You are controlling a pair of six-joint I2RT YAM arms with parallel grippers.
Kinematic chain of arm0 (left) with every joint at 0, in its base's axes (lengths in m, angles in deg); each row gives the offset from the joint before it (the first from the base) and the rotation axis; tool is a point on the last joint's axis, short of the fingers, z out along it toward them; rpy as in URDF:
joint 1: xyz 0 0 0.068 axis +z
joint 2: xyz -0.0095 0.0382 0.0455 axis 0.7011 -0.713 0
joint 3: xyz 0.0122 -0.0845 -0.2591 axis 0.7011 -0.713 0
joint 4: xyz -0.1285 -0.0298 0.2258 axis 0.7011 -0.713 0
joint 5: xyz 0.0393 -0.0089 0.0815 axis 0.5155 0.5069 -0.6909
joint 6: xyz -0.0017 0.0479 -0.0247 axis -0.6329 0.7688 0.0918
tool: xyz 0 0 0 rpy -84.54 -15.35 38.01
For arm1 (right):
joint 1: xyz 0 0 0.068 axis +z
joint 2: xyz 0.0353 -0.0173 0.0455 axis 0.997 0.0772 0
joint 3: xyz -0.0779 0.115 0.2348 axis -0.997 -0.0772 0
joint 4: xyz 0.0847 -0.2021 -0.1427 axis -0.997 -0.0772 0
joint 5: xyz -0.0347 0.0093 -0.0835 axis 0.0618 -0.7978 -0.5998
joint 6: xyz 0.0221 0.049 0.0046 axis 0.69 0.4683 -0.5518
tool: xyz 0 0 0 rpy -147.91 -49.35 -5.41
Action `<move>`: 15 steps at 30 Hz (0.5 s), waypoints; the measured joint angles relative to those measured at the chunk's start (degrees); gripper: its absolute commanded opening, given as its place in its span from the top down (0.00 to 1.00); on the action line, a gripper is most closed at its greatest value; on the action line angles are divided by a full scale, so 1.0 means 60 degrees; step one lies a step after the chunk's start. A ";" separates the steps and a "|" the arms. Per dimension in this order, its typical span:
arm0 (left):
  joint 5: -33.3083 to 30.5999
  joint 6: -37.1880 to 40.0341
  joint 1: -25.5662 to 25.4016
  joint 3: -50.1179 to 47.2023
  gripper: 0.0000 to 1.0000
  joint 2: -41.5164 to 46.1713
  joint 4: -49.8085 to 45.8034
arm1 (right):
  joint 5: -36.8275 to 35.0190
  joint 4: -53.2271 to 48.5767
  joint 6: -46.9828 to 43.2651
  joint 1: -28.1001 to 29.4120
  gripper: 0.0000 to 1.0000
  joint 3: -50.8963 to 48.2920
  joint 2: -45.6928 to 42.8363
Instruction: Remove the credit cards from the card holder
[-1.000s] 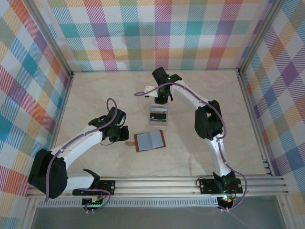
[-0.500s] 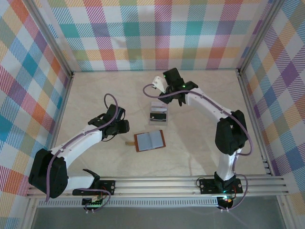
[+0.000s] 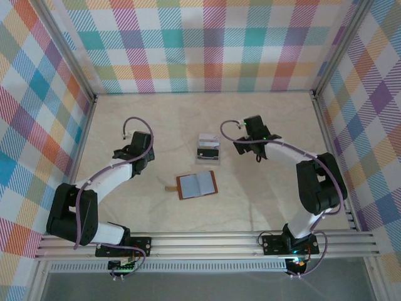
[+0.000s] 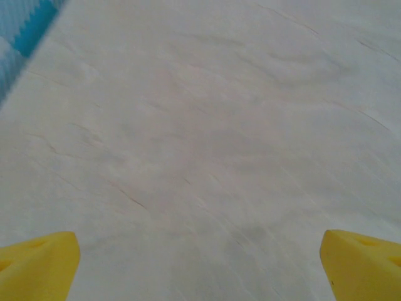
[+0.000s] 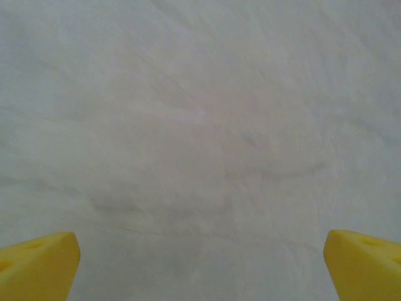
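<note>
The card holder [image 3: 197, 185] lies open on the table, brown outside with grey lining up and its snap tab [image 3: 169, 187] sticking out to the left. Beyond it, dark and pale credit cards [image 3: 209, 151] lie in a clear tray [image 3: 200, 160]. My left gripper [image 3: 129, 150] is well left of the holder. In the left wrist view it [image 4: 200, 266] is open over bare table, with yellow fingertips [image 4: 37, 266] wide apart. Right of the tray, my right gripper [image 3: 247, 145] also hangs over bare table. The right wrist view shows it [image 5: 200, 266] open and holding nothing.
Plaid walls [image 3: 200, 44] close the table in at the back and on both sides. A metal rail [image 3: 207, 241] with the arm bases runs along the near edge. The right arm's elbow [image 3: 316, 188] stands near the right wall.
Both grippers opened wide. The left one drew back from beside the holder's tab toward the far left. The right one swung from above the tray to its right.
</note>
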 measured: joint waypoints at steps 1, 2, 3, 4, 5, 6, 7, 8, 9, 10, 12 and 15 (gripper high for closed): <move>-0.0018 0.0095 0.0222 -0.0142 0.02 -0.0007 0.0288 | -0.0036 0.0266 0.0157 -0.0175 0.00 -0.0375 -0.0044; 0.0109 0.0222 0.0623 -0.0342 0.02 -0.0051 0.0674 | -0.0109 0.0510 0.0313 -0.0364 0.00 -0.0739 -0.0084; 0.0302 0.0273 0.1038 -0.0503 0.02 -0.0135 0.1027 | -0.0175 0.0787 0.0437 -0.0521 0.00 -0.1053 -0.0117; 0.0488 0.0299 0.1384 -0.0627 0.02 -0.0237 0.1344 | -0.0215 0.1082 0.0528 -0.0670 0.00 -0.1311 -0.0157; 0.0790 0.0346 0.1789 -0.0801 0.01 -0.0408 0.1785 | -0.0222 0.1486 0.0601 -0.0849 0.00 -0.1643 -0.0237; 0.1045 0.0393 0.2095 -0.0969 0.00 -0.0583 0.2175 | -0.0211 0.1923 0.0674 -0.0998 0.00 -0.1989 -0.0350; 0.1224 0.0430 0.2310 -0.1078 0.00 -0.0714 0.2419 | -0.0197 0.2269 0.0736 -0.1093 0.00 -0.2269 -0.0452; 0.1490 0.0459 0.2470 -0.1217 0.00 -0.0841 0.2772 | -0.0164 0.2681 0.0780 -0.1195 0.00 -0.2594 -0.0586; 0.1796 0.0488 0.2543 -0.1362 0.00 -0.0933 0.3173 | -0.0102 0.3042 0.0805 -0.1271 0.00 -0.2896 -0.0729; 0.2069 0.0532 0.2550 -0.1501 0.00 -0.0987 0.3614 | -0.0029 0.3337 0.0805 -0.1311 0.00 -0.3122 -0.0849; 0.2685 0.0667 0.2554 -0.1654 0.02 -0.1115 0.4291 | 0.0226 0.4091 0.0805 -0.1439 0.00 -0.3636 -0.1169; 0.3461 0.0889 0.2554 -0.1650 0.02 -0.1297 0.4980 | 0.0973 0.5034 0.0911 -0.1803 0.00 -0.4156 -0.1534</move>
